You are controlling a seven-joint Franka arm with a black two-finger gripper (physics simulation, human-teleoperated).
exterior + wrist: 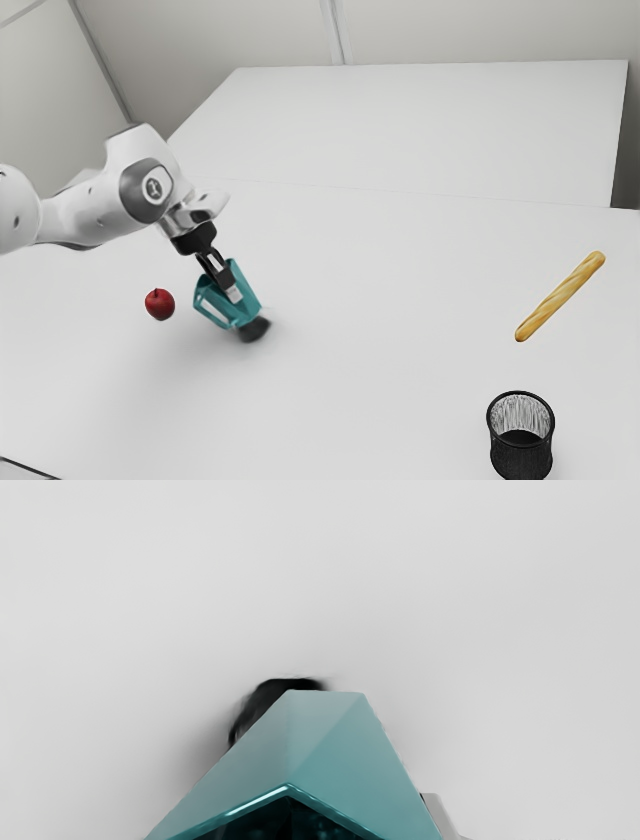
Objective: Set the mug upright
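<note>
the mug (247,287) leans at the gripper (234,293), well inside the far edge of the desk (390,370); i cannot tell whether the jaws grasp it, and a weak pinch on its slanted wall could let it topple

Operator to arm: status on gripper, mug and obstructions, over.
Gripper at mug, grip unconfirmed. Mug tilted, not upright. Dark thing by its base, can't identify, possibly in the way.

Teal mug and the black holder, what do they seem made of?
The mug looks like glossy ceramic or hard plastic: smooth teal facets, a bright glint along the rim. The holder looks like dark wire mesh, probably metal: light shows through its finely patterned wall.
</note>
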